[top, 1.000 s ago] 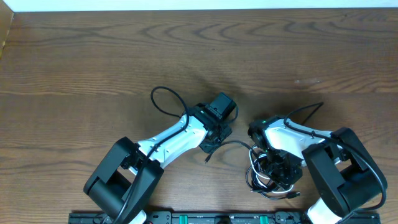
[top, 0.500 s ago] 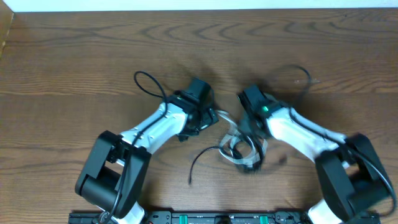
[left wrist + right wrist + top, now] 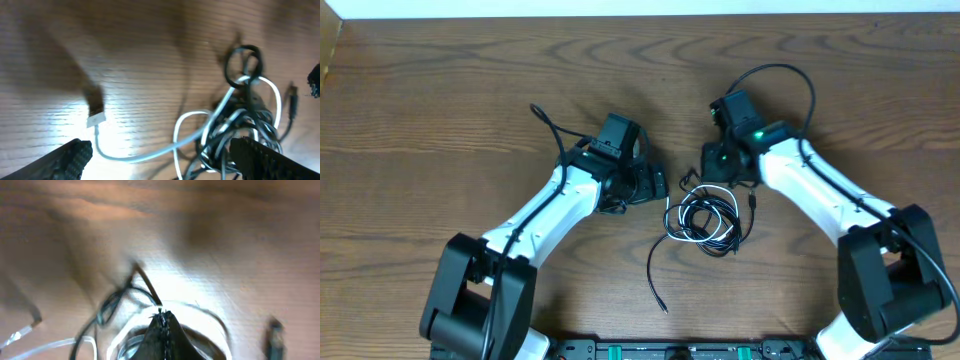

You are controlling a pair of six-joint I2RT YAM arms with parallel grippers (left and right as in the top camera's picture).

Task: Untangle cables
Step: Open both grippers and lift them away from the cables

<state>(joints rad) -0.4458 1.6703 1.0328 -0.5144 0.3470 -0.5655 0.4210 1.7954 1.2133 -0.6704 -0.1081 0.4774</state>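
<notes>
Between the widely parted fingers [image 3: 72, 157] of the left gripper [image 3: 655, 186] nothing is held. A run of white cable [image 3: 125, 158] is seen on the table [image 3: 470, 100] below the gap, ending in a white plug [image 3: 95, 120] off to one side. The tangle of cables [image 3: 705, 215] is found just beside this gripper, on the side toward the right arm [image 3: 820, 185], and is not touched by it. The right gripper [image 3: 712, 170] is seen fully closed, its tip set over the far edge of the tangle. A thin black cable [image 3: 145, 282] is seen running up to that tip, but whether it is pinched cannot be told. White and black cords are looped together in one knot between the two grippers, and a single black tail [image 3: 655, 275] is laid out from it toward the near edge of the table. The left arm [image 3: 535, 215] is stretched diagonally from the near left, its wrist turned toward the tangle. The right arm is reached in from the near right and bent so that its gripper is pointed back at the knot.
</notes>
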